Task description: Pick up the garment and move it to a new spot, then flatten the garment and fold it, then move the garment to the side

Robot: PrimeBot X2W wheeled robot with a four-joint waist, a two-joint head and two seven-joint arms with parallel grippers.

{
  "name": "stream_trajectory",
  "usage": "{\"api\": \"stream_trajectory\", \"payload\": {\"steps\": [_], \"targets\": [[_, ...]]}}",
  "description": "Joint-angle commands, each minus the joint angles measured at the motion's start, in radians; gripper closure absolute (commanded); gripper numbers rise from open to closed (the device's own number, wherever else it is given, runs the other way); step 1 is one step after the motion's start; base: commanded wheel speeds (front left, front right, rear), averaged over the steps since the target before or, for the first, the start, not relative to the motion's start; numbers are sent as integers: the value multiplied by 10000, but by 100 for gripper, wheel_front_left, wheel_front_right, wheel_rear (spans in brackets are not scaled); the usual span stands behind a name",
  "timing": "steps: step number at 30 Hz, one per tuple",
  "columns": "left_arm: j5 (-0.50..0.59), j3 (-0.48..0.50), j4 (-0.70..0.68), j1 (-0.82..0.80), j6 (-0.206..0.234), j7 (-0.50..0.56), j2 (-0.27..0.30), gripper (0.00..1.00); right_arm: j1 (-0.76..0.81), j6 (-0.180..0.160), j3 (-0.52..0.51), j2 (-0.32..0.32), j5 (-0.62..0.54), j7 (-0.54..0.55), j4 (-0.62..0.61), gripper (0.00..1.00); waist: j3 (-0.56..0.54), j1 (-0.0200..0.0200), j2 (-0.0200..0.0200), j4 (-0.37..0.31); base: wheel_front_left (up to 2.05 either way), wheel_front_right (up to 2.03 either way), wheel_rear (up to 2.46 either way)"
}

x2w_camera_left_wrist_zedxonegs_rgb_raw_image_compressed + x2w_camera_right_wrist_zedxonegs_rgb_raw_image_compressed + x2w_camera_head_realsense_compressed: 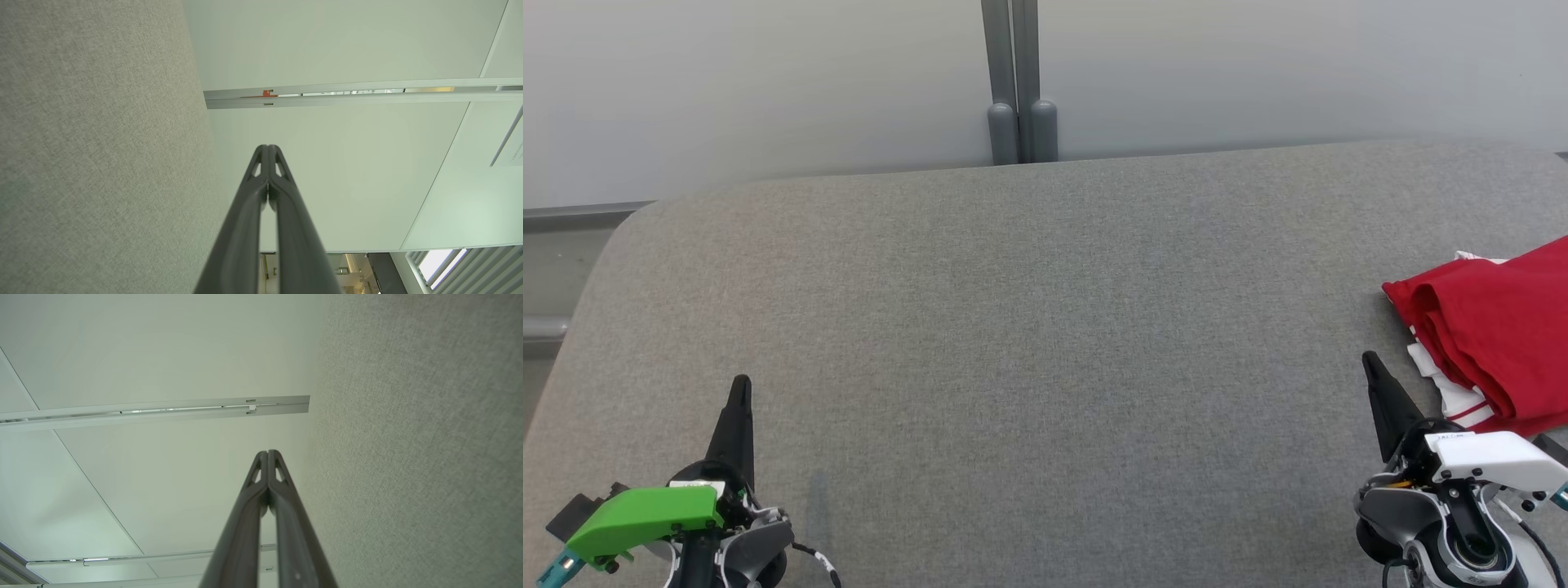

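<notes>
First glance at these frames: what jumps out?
The red garment grabs the eye. It lies folded at the far right of the grey table, with white striped trim showing, and the head view's edge cuts it off. The left gripper at lower left and the right gripper at lower right are both shut and hold nothing. The right one's tip is close beside the garment, not touching it.

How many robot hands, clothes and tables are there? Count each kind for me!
Robot hands: 2, the left hand and the right hand, both shut
red garment: 1
grey table: 1
Total: 4
</notes>
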Motion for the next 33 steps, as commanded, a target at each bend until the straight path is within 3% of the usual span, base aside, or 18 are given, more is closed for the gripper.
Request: {"api": "stream_trajectory", "payload": {"steps": [1, 33], "targets": [[-7, 29, -22, -122, -46, 39, 65, 100, 97, 7, -15, -42, 68, 37, -57, 100, 0, 0, 0, 1, 0, 0, 0], [-7, 29, -22, -122, -35, 39, 66, 100, 96, 7, -14, -42, 69, 36, -57, 100, 0, 0, 0, 1, 0, 0, 0]]}}
